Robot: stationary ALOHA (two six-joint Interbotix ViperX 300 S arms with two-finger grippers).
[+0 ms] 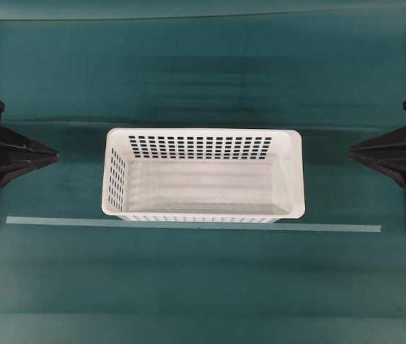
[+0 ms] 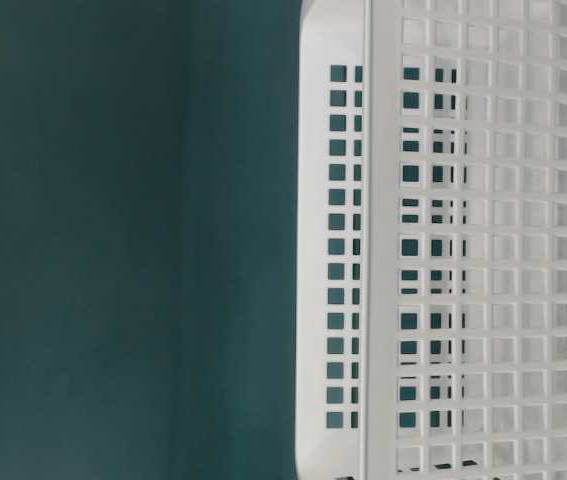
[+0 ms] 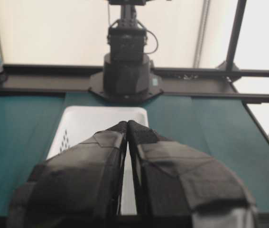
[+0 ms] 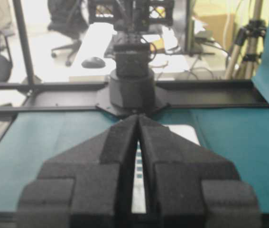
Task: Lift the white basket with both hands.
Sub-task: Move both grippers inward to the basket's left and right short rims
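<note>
Basket: white basket (image 1: pixel 204 212) at centre frame in the overhead view, rectangular, long side running left to right, standing flat on the teal table cover (image 1: pixel 203 79).
Contents: nothing inside; bare, smooth, solid floor visible.
Basket build: glossy white plastic, rolled rim with rounded corners; walls pierced by neat rows of small rectangular holes, seen close as a grid in the table-level view (image 2: pixel 463 240), where it fills the right half of frame.
Surface: matte teal cloth-like cover, faintly streaked; thin pale strip (image 1: pixel 192 224) stretched left to right just under the basket's lower edge.
Left gripper: left gripper (image 1: pixel 54 153) at mid-left edge of the overhead view, well apart from the basket, tapering to a point aimed at it; in its wrist view (image 3: pixel 127 124) the two black, tape-wrapped fingers pressed together at the tips, holding nothing.
Right gripper: right gripper (image 1: pixel 351 151) at mid-right edge, mirror pose, well apart from the basket; in its wrist view (image 4: pixel 138 118) dark foam-textured fingers closed tip to tip, gripping nothing.
Background: black arm base (image 3: pixel 126 78) at upper centre of the left wrist view; a matching one (image 4: pixel 131 88) in the right wrist view.
</note>
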